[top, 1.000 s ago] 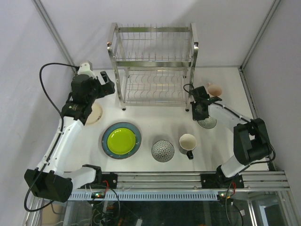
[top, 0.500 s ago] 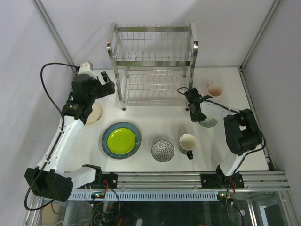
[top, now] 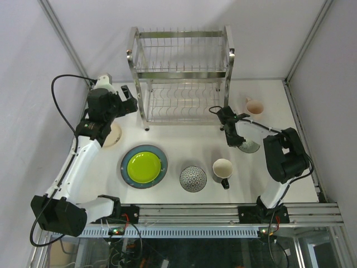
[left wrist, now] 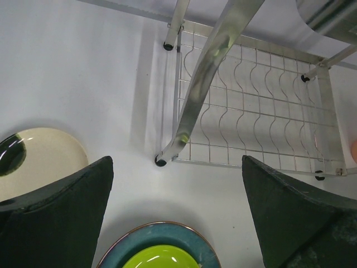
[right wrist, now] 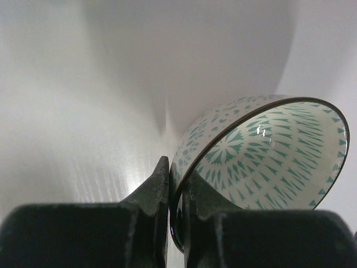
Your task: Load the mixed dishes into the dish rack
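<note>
Right tool (right wrist: 173,177) closed on rim of small grey-green saucer (right wrist: 268,162), for upright slotting into dish rack (top: 181,75); left tool (left wrist: 175,184) spread, empty.

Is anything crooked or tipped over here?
Yes, the saucer is tilted instead of lying flat, because the right pincer pinches its rim. Nothing looks spilled or broken.

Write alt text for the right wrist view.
The right gripper is shut on the dark rim of a small saucer with a green triangle pattern inside. The saucer is tilted on edge, with the white table behind it.
</note>
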Robot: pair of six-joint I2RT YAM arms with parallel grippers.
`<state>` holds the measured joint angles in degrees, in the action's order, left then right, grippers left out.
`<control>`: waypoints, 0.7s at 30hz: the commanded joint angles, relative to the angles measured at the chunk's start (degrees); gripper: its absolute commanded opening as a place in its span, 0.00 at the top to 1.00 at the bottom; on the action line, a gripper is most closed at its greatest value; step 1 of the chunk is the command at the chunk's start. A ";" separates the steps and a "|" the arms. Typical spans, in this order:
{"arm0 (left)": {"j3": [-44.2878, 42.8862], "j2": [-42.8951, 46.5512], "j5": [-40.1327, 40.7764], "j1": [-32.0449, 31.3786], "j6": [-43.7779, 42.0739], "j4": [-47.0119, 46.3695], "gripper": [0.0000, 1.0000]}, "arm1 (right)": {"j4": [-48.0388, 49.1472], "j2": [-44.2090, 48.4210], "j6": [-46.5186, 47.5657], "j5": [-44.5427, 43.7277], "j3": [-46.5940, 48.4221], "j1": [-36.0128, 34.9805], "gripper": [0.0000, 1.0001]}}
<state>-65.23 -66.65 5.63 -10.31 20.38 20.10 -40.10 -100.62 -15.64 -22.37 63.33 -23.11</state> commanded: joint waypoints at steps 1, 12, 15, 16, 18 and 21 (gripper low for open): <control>0.98 0.77 -0.93 0.48 -0.49 -2.17 0.00 | -1.57 5.19 -0.34 1.24 2.21 -0.98 1.00; -0.17 2.85 0.48 0.47 -0.08 0.48 0.00 | -4.40 12.79 -2.75 32.19 14.16 -3.65 1.00; -1.75 2.55 -0.06 0.51 -0.96 1.07 0.00 | -0.84 12.84 -9.04 45.13 15.59 -3.69 1.00; -2.16 2.35 -0.16 0.50 -1.53 1.14 0.00 | 1.11 12.68 -11.88 48.72 15.53 -3.76 1.00; -3.38 1.59 -0.07 0.67 -2.33 2.15 0.00 | 5.80 11.73 -17.52 55.04 15.51 -4.59 1.00; -5.25 0.63 -1.39 1.07 -1.63 2.48 0.00 | 13.90 9.93 -27.76 62.71 14.44 -6.46 1.00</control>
<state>-64.90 -65.71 5.67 -10.07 19.75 22.63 -38.96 -90.00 -28.40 23.27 77.38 -27.29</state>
